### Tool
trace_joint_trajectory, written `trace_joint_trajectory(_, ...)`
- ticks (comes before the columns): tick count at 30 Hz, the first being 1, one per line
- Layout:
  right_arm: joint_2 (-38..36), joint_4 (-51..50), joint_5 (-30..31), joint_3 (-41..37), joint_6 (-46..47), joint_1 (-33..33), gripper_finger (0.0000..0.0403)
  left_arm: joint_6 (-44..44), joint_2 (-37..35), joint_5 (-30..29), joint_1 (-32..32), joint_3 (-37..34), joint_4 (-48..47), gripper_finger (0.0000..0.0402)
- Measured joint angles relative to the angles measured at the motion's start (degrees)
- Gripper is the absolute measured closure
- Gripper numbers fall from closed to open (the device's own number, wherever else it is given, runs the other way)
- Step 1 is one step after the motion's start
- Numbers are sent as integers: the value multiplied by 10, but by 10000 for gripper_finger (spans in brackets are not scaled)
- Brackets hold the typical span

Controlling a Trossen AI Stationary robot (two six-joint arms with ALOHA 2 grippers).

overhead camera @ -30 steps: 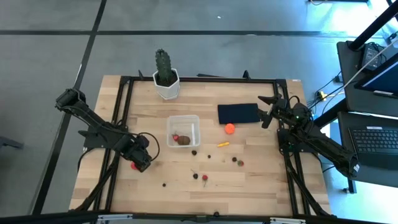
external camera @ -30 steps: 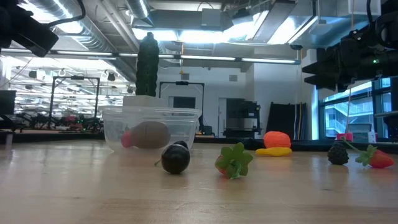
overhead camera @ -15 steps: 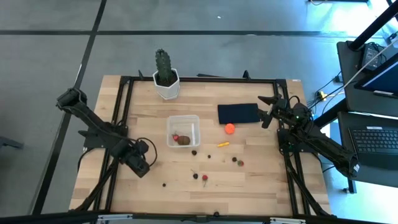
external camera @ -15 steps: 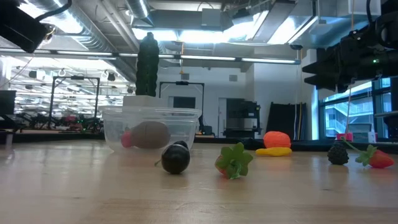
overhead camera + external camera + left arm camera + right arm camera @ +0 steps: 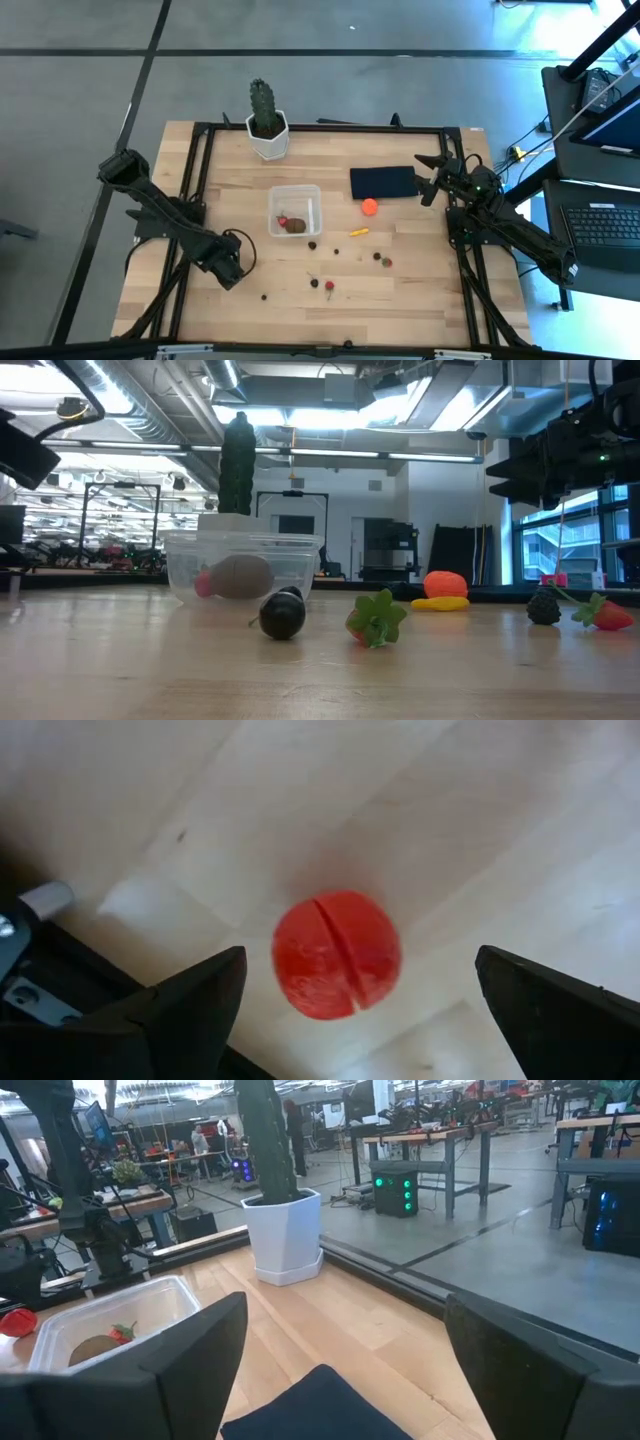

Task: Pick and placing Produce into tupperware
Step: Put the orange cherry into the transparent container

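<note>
Pale wood, clear plastic, matt toy pieces

The table (image 5: pixel 400 300) is light, smooth wood with visible grain, framed in black metal. The tupperware (image 5: pixel 295 210) is clear, glossy plastic. A red ball (image 5: pixel 337 955) looks smooth and matt with a moulded seam; the brown lump (image 5: pixel 240 575) looks dull. The cactus pot (image 5: pixel 287 1235) is smooth and white; the dark pad (image 5: pixel 382 182) looks matt.

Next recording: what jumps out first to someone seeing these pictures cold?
The left pincer hangs open right over a red round piece with a slit, near the table's left front. Mid-table, the clear tupperware already holds a brown lump; small produce dots the wood in front of it.
</note>
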Motion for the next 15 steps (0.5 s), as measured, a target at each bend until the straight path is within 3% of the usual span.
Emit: trace_joint_trajectory(15,0,0,0,0,-1,0,63,-5,1,14,0,-38,20,56)
